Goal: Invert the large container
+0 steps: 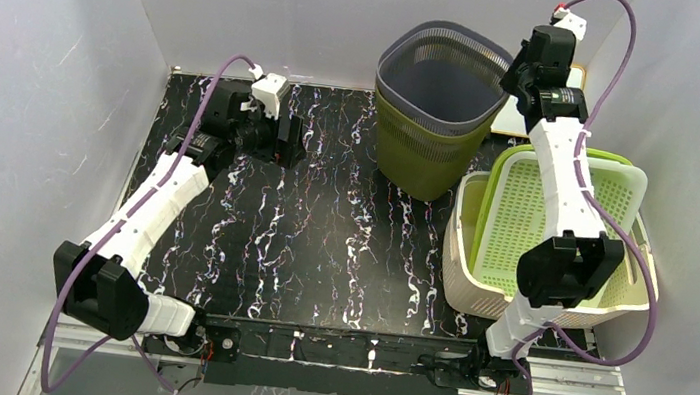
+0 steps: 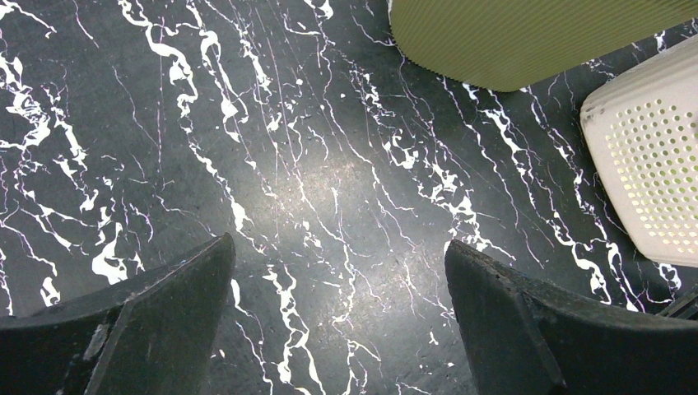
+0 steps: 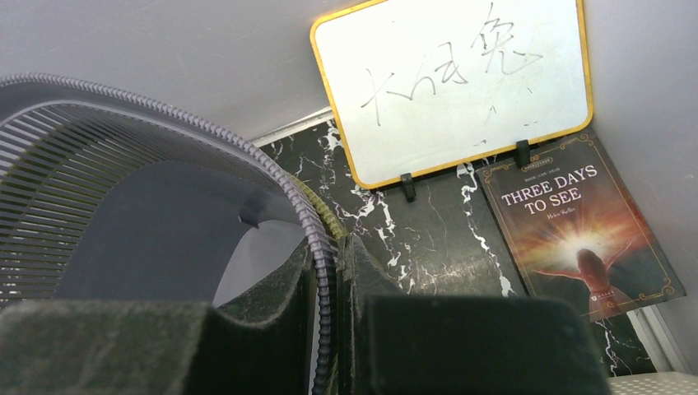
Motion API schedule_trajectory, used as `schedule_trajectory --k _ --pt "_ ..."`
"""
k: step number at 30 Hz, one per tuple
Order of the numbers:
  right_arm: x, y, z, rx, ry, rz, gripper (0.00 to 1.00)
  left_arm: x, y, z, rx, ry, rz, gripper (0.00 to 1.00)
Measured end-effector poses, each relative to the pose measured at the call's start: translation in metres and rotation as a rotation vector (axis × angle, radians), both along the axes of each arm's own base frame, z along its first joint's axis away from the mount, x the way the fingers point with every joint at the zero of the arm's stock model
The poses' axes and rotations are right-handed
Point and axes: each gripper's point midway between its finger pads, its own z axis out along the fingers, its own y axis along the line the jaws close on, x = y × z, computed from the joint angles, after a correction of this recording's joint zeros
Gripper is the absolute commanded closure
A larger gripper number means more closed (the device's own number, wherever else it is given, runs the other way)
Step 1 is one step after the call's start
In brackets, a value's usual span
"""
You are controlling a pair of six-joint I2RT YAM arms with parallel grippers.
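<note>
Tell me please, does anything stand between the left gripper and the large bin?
Nothing visible does. Only bare marble table lies between the open left gripper and the large bin. The right gripper pinches its rim.

Robot test cell in a laboratory, not a lived-in room. Plain white panel walls (image 1: 29, 68) box in a black, marble-patterned table (image 1: 322, 224) on three sides. Two white-and-black robot arms (image 1: 159, 199) are bolted to an aluminium rail (image 1: 584, 393) at the table's near edge, trailing purple cables (image 1: 632, 41). Everyday items are set out as props. The right end effector (image 3: 332, 247) pinches the rim of a mesh bin (image 1: 433, 117). Just beyond that end effector are a small handwritten whiteboard (image 3: 461, 90) and a book (image 3: 580, 230) titled "Three Days to See". Nearer than it sit perforated plastic baskets (image 1: 513, 228).
</note>
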Motion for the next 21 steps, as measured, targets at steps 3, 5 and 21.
schedule_trajectory --k 3,5,21 --pt "-0.004 0.003 0.009 0.013 -0.019 0.023 1.00 -0.001 0.002 -0.004 0.009 0.005 0.006 0.02" --pt "-0.008 0.007 0.020 0.024 -0.041 0.040 1.00 -0.001 0.003 -0.004 0.014 0.006 0.011 0.02" --pt "-0.043 0.013 0.096 0.162 -0.253 0.054 1.00 -0.010 0.009 0.006 0.018 -0.024 0.017 0.02"
